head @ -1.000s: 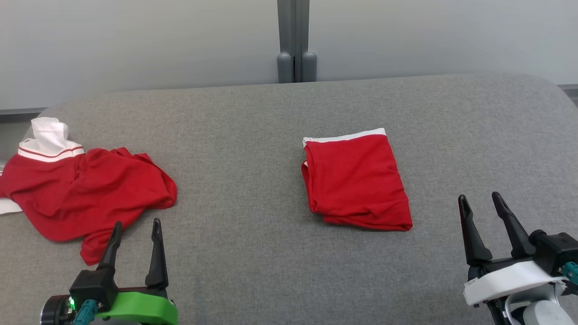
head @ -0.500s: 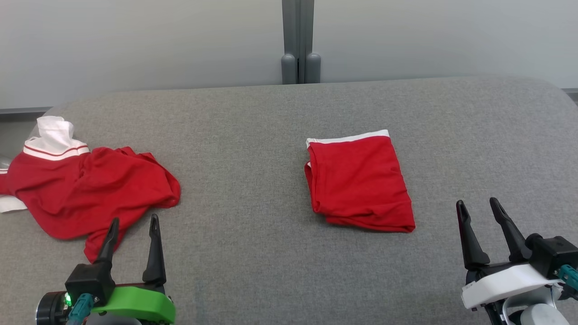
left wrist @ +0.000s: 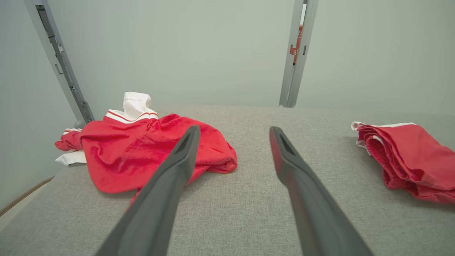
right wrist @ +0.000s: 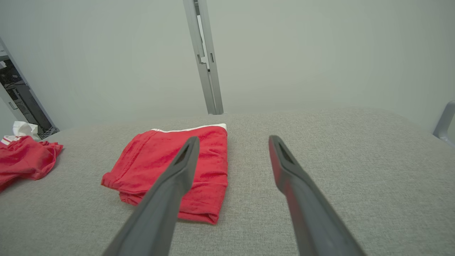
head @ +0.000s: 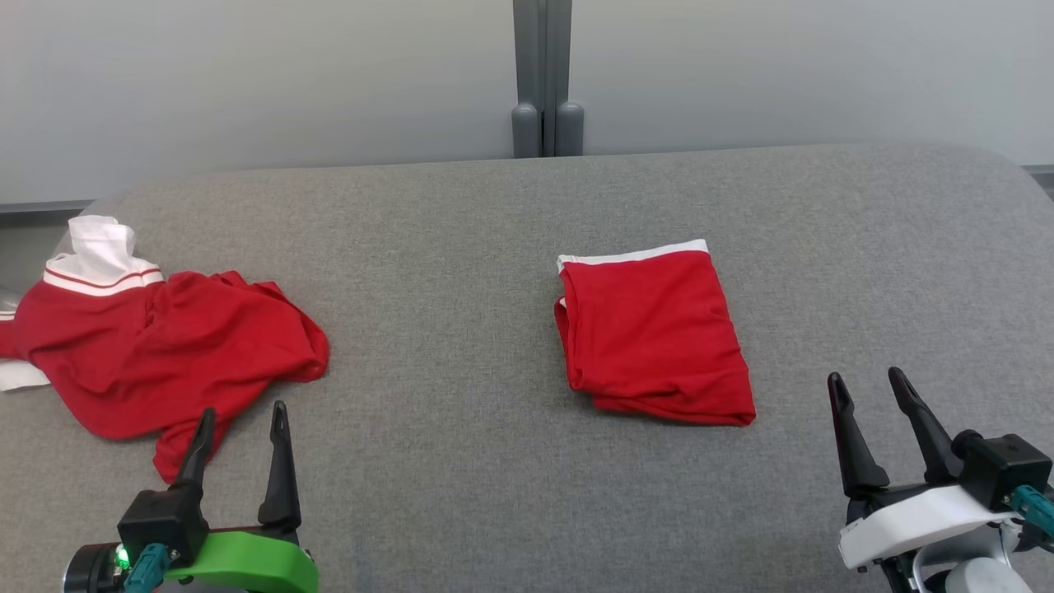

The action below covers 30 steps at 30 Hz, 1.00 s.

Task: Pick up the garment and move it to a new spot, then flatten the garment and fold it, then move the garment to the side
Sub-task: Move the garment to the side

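- Stretching wide across the head view was the grey fabric table top [head: 461, 494]. Its far edge ran in a soft curve and rounded off at both far corners, just short of the pale wall panels [head: 247, 82] and their grey post [head: 542, 74].
- The folded garment [head: 655, 333] lay flat a little right of centre. It was a neat red near-rectangle of soft knit with a white band [head: 634, 254] along its far edge, layered folds on its left side and a slight pucker at the near edge.
- The crumpled garment [head: 165, 354] sat well apart at the table's left edge. It was a rumpled red heap with a white ribbed piece [head: 99, 255], red-striped, standing up at the back, and one flap trailed toward the near side.
- Plenty of room showed here: a broad bare band of grey weave between the two garments, more right of the folded one, and a bare strip along the near side.
- The left gripper [head: 243, 409] hovered at the lower left with its dark tapered fingers spread apart and nothing between them. The tips were just beside the heap's trailing flap.
- The right gripper [head: 865, 375] hovered at the lower right, equally splayed and empty, near the folded garment's near-right corner but clear of it.
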Tool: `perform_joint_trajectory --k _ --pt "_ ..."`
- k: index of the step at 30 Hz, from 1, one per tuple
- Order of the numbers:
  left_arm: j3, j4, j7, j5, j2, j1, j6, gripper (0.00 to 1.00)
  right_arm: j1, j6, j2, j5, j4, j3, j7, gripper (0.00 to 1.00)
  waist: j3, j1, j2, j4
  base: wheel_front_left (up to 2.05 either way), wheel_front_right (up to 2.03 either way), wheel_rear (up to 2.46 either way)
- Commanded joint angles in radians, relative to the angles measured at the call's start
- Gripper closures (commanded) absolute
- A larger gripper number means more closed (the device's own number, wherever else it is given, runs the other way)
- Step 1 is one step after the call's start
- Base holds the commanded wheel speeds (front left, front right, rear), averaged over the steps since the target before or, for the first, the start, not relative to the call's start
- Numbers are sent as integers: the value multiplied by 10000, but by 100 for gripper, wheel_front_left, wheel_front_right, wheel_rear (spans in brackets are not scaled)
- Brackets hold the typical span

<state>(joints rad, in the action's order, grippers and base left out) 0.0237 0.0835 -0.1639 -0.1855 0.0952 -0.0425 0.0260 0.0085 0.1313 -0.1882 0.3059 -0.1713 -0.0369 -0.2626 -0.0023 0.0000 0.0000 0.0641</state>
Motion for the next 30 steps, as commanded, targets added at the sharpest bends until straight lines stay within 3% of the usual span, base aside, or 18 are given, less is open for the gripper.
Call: perform_joint_trajectory --k 1,14,30 --pt "-3 -30 -1 -65 90 -158 -39 0 -2 -11 -35 13 -32 -11 -31 0 10 0 0 -2 0 0 0" --pt "138 -68 -169 -94 80 52 -135 0 -623 -12 -144 84 -368 48 -19 0 345 0 0 46 0 0 0" --pt "773 336 -631 -77 -178 1177 -244 0 -4340 -12 -1034 -140 -2019 -957 657 0 1862 0 0 933 0 0 0"
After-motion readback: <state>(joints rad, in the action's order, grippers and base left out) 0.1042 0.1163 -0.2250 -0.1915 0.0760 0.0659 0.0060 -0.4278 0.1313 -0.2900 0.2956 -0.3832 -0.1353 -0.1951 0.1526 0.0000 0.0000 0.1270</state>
